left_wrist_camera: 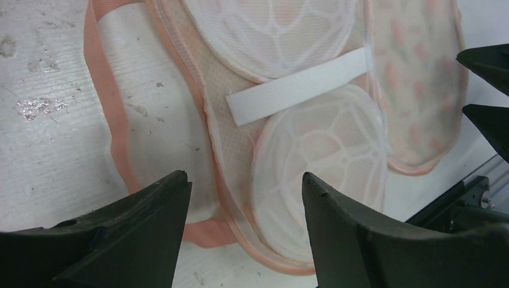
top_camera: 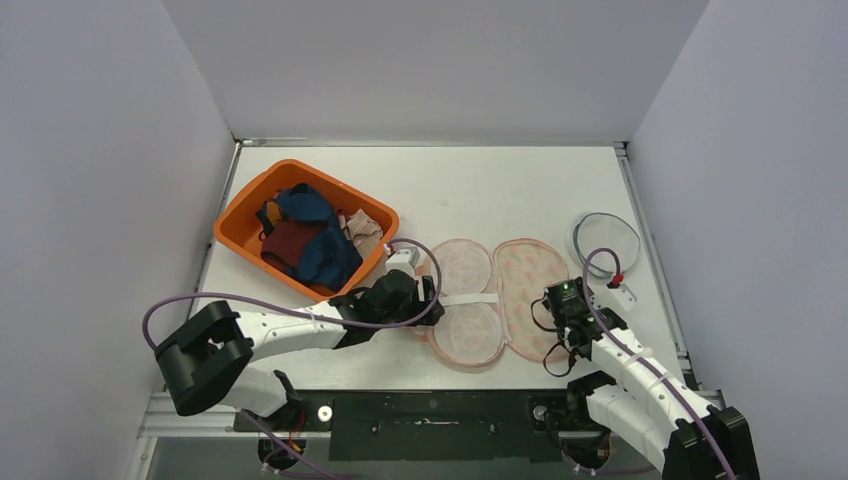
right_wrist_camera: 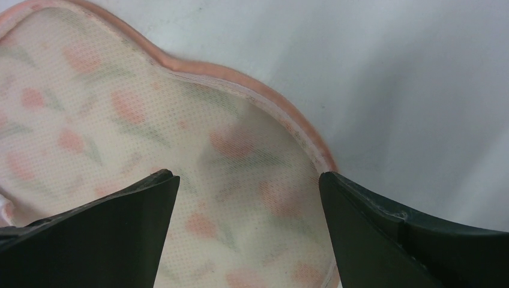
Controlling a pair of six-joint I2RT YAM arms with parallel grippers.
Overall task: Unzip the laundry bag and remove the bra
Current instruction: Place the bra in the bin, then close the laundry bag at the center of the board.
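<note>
Progress: laundry bag lies unzipped, both halves spread flat on the tabletop between the arms; no bra is in it.
Bra: not clearly seen.
Materials: fine floral mesh, peach binding, two ribbed white domes, flat elastic strap.
Left gripper: released, empty, over the domes.
Right gripper: released, empty, over the floral half.

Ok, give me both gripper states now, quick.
Left gripper: open, holding nothing, over the laundry bag half with the cups.
Right gripper: open, holding nothing, over the bag's printed flap.
</note>
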